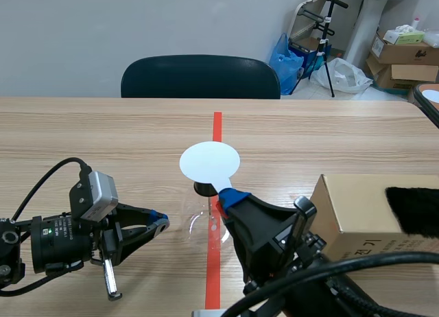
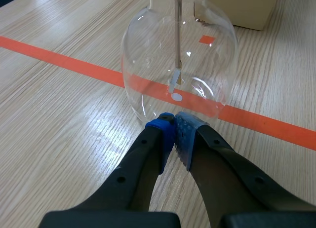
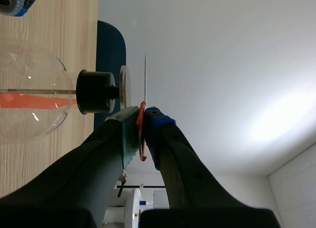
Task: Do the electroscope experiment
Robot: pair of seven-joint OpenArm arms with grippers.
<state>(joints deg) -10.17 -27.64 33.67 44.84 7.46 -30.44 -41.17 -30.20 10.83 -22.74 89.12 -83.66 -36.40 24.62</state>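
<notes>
- The flask [image 1: 206, 226], plugged with a black stopper [image 3: 96, 91], stands on the worktop [image 1: 103, 138] over the tape line.
- The right tool [image 3: 142, 117] grasps the red handle [image 3: 142, 156] of a white disc [image 1: 210, 162], which sits just over the stopper.
- The left tool [image 2: 173, 123] is clenched on nothing, its tips at the flask's base.
- A box [image 1: 353, 210] lies beside the right arm.

Flask [image 2: 148, 55]: clear glass, black stopper [image 1: 204, 189], upright mid-table toward the near edge.
White disc [image 1: 209, 162]: round, flat, hovering just above the stopper.
</notes>
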